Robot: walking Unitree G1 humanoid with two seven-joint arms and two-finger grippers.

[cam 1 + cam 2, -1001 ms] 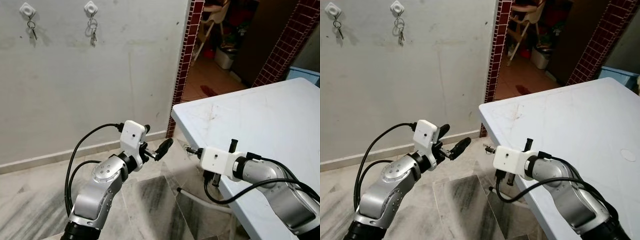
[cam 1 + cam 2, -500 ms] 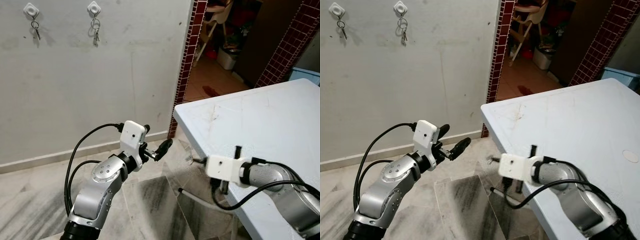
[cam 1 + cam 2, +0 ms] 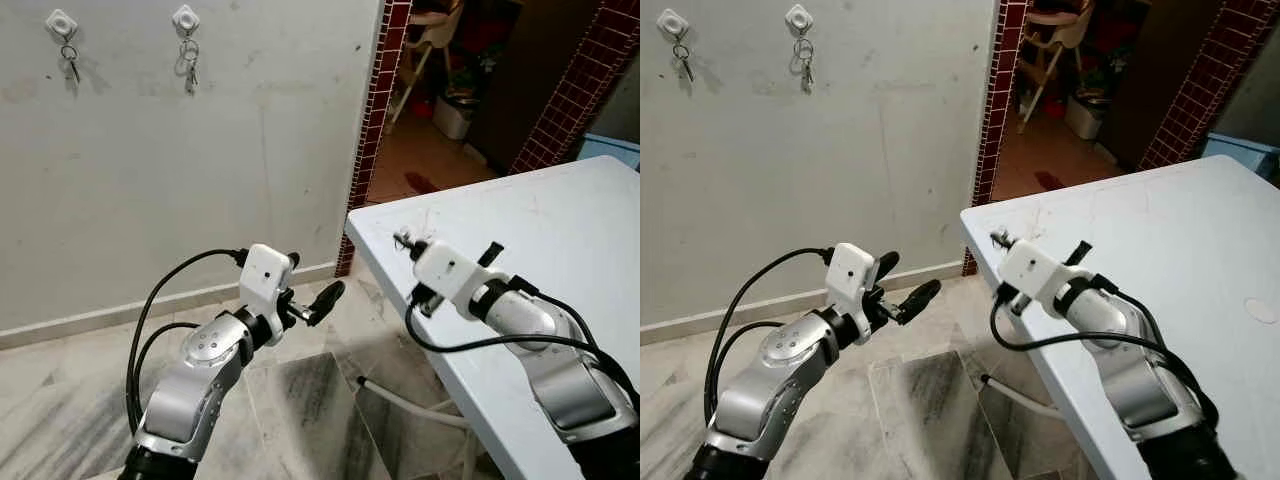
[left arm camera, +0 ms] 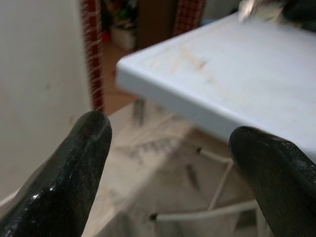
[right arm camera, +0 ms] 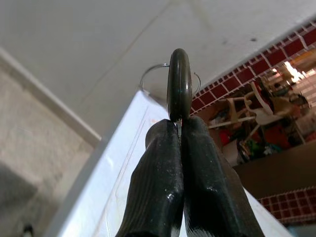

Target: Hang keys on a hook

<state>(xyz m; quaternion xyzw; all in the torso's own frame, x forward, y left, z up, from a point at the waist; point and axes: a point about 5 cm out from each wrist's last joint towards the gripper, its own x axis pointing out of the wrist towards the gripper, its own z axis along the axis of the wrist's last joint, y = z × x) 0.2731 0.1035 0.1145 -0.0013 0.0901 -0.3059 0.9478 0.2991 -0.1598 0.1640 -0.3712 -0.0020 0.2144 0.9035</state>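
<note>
At frame centre the right gripper [image 5: 178, 129] is pinching a key [image 5: 178, 84] with its ring above the white table [image 3: 560, 250], while the left gripper [image 4: 170, 163] is gaping empty, lower left.

The left arm is held out low in front of the body, bent at the elbow, with its forearm angled up and forward. At its end the left pincer [image 3: 312, 300] is pointed forward and toward the right side, and its two black fingers [image 4: 81, 168] are spread well apart with nothing between them.

The right arm is raised and bent, its forearm reaching forward and up, a black cable looped beneath the wrist. The right pincer [image 5: 178, 129] is pressed closed, its two fingers lying side by side, and a key [image 5: 178, 84] is pinched at the tips, standing on edge.
</note>
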